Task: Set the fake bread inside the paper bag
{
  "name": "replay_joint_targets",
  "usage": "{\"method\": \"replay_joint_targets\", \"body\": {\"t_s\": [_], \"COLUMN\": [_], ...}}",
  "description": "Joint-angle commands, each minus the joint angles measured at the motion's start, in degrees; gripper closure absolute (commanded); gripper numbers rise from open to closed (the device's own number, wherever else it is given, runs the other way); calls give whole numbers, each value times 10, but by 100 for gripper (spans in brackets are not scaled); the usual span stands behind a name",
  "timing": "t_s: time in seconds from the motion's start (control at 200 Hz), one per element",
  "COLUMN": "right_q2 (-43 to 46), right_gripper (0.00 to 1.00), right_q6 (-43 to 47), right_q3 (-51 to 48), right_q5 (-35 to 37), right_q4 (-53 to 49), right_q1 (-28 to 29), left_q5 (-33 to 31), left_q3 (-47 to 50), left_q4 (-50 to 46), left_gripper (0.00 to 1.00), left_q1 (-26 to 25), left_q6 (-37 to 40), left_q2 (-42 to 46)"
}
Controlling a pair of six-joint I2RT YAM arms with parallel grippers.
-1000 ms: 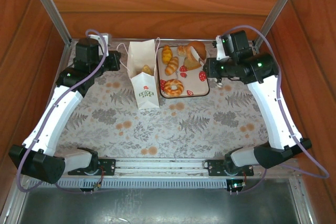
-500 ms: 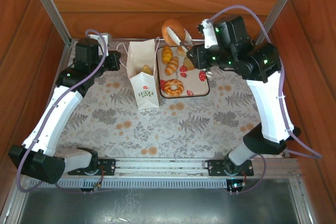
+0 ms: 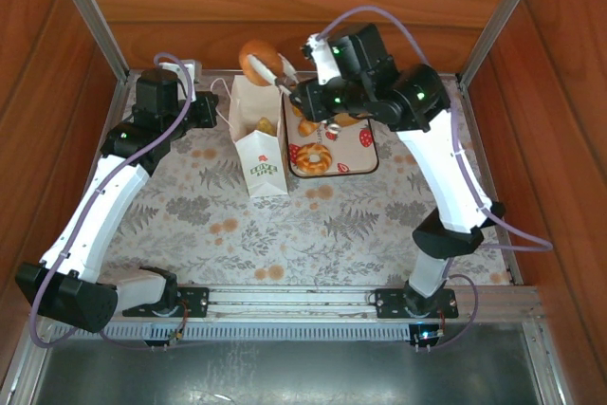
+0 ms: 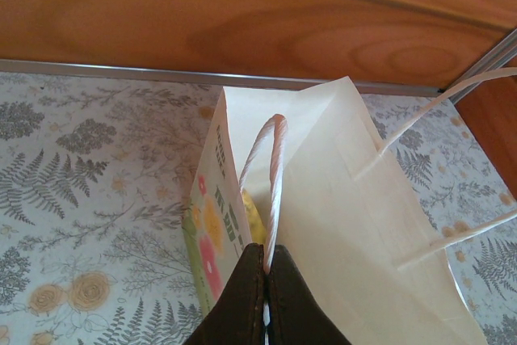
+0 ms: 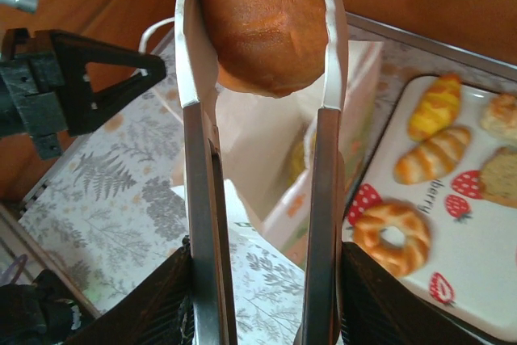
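Note:
The white paper bag (image 3: 258,135) stands upright left of the tray, mouth open, with one pastry (image 3: 266,126) inside. My left gripper (image 4: 266,268) is shut on the bag's cord handle (image 4: 275,167), at the bag's left side (image 3: 213,111). My right gripper (image 5: 262,256) is shut on metal tongs (image 5: 194,159), and the tongs clamp a round brown bun (image 5: 262,22). That bun (image 3: 254,54) hangs above the bag's back edge. On the tray lie a ring donut (image 3: 314,156), two croissants (image 5: 434,153) (image 5: 436,105) and a toast slice (image 5: 502,174).
The strawberry-print tray (image 3: 365,154) sits right of the bag, partly under the right arm. Wooden walls close in the back and both sides. The floral cloth (image 3: 332,225) in front of the bag is bare.
The right arm has swung left and up from the tray, carrying the bun in the tongs to above the bag. The left arm and the bag have stayed still.

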State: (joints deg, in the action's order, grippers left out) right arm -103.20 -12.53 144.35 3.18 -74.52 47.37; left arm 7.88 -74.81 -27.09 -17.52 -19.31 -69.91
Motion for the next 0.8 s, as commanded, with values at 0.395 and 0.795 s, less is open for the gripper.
{"method": "replay_joint_targets", "body": {"t_s": [0.395,0.795], "right_q2": [-70,-96], "right_gripper": [54,54], "right_q6": [3,19], "right_q3": [-25,-37], "right_q5": [32,61], "right_q4": [0,-40], "right_q1": [14,16], "left_q5": [0,-1], "left_q3": [1,4], "left_q4": [-5,-5], "left_gripper": [100,100], "left_q1": [4,4], "left_q6": [-4,3], "left_q2": [18,21]}}
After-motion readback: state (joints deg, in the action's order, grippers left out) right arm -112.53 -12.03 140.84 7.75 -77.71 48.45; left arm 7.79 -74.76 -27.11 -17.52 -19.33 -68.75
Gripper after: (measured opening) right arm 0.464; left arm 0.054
